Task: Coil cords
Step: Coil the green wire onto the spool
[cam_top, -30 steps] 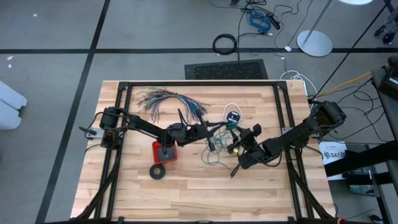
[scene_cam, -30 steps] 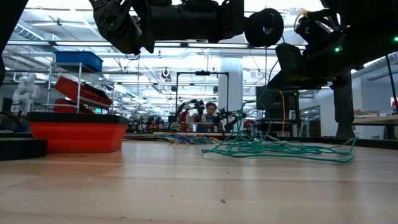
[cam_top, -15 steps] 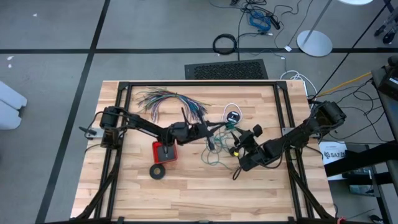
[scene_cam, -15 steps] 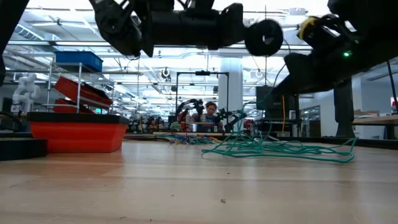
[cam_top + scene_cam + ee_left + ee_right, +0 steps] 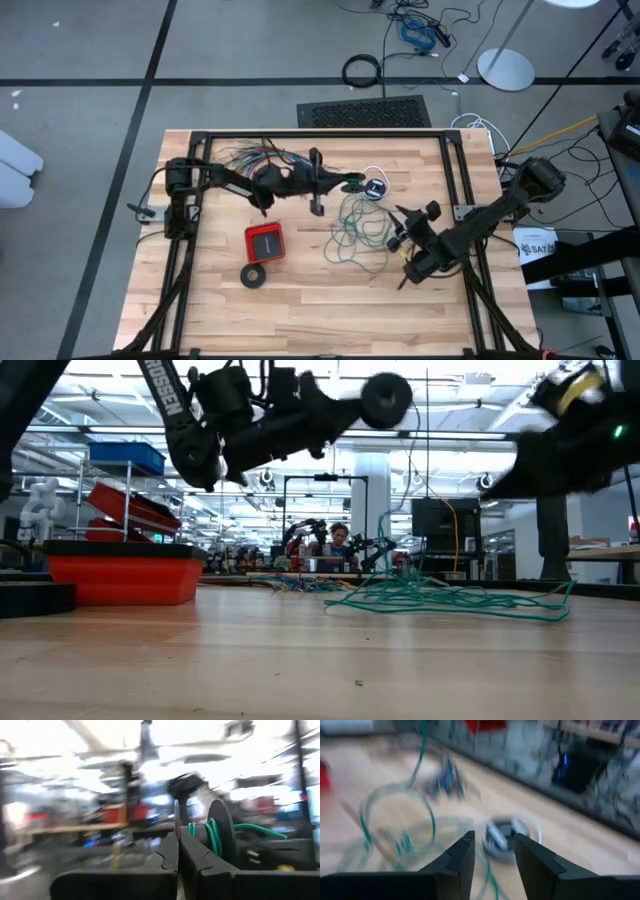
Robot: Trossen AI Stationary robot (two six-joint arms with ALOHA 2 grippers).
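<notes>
Trailing from shut left gripper (image 5: 352,184) to table, teal wire (image 5: 358,228); right gripper (image 5: 398,240) open, apparently empty, beside it

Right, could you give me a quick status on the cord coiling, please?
Left end effector shut on green wire, raised above table. Right end effector open, empty, beside the tangle. White cord untouched.

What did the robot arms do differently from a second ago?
The left end effector, shut on the teal-green wire, swung back toward the far side of the table, pulling wire with it. The right end effector drew back to the right, with nothing between its open fingers. The red box, black ring and coloured wires stayed put.
</notes>
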